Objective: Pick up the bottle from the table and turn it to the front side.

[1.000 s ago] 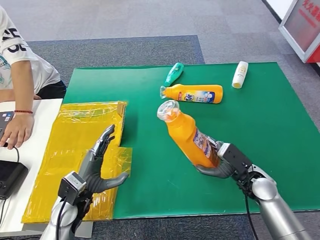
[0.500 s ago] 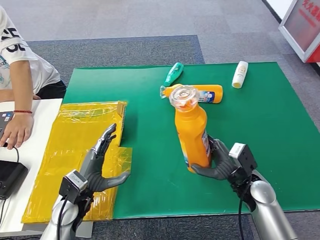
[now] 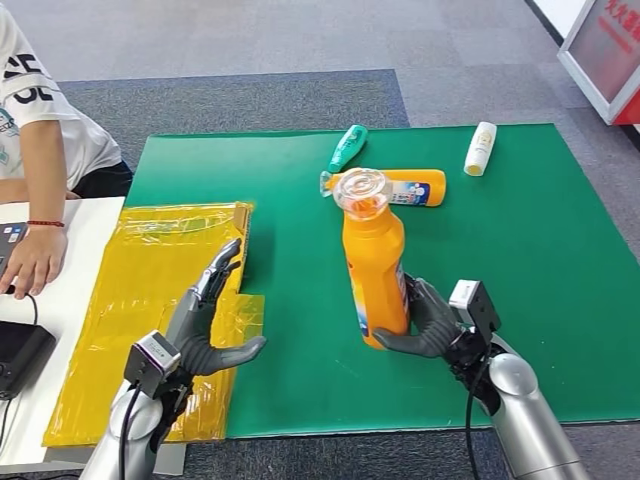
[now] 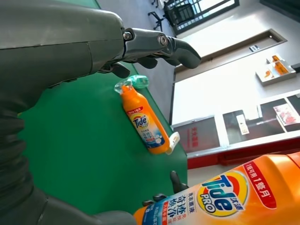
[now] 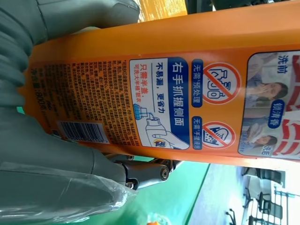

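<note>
robot's right hand (image 3: 424, 322) grips the large orange detergent bottle (image 3: 374, 262) low on its body, upright near the front middle of the green mat (image 3: 528, 250).

the lift looks done and the turning step is in hand: the wrist camera faces the instruction label, so the front label appears to face away from that hand; the next move likely calls for a steady twist without the grip slipping. the left hand (image 3: 207, 325) hovers with fingers spread and holding nothing, over the yellow plastic bag (image 3: 143, 290) at the mat's left edge. toward the back edge lie a second orange bottle (image 3: 392, 187), a green bottle (image 3: 347, 147) and a white bottle (image 3: 480, 148), all apart from the held one. a person's arm (image 3: 38, 200) rests on the white desk (image 3: 68, 290) beyond the left edge.
</note>
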